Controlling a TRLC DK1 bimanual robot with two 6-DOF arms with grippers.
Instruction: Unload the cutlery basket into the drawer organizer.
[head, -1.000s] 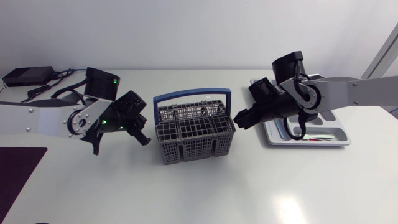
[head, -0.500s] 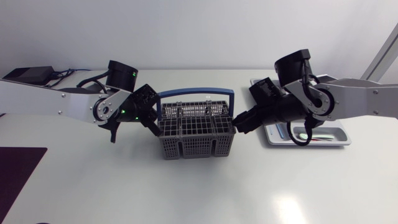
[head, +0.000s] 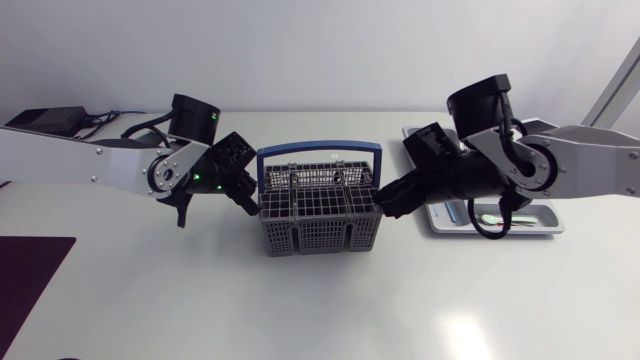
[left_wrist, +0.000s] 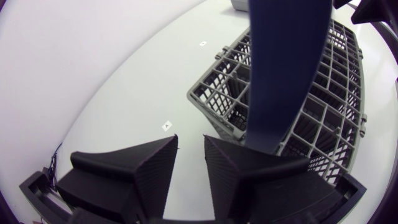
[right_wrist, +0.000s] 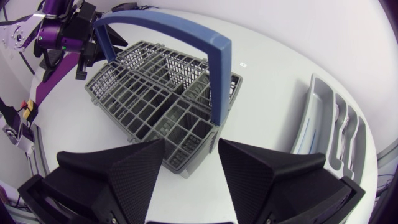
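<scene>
Left end effector (left_wrist: 190, 139) and right end effector (right_wrist: 191, 143) sit open and empty at either end of the basket (head: 318, 215), maybe to steady it; the organizer (head: 555, 228) lies close by.

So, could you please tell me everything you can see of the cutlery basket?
The cutlery basket is a grey plastic lattice box, split into several compartments, with a blue arched handle standing upright over it. It sits upright on the white table, midway between the arms. The open left claw is at its left rim and the open right claw at its right rim; whether either touches it cannot be told. It is empty.
</scene>
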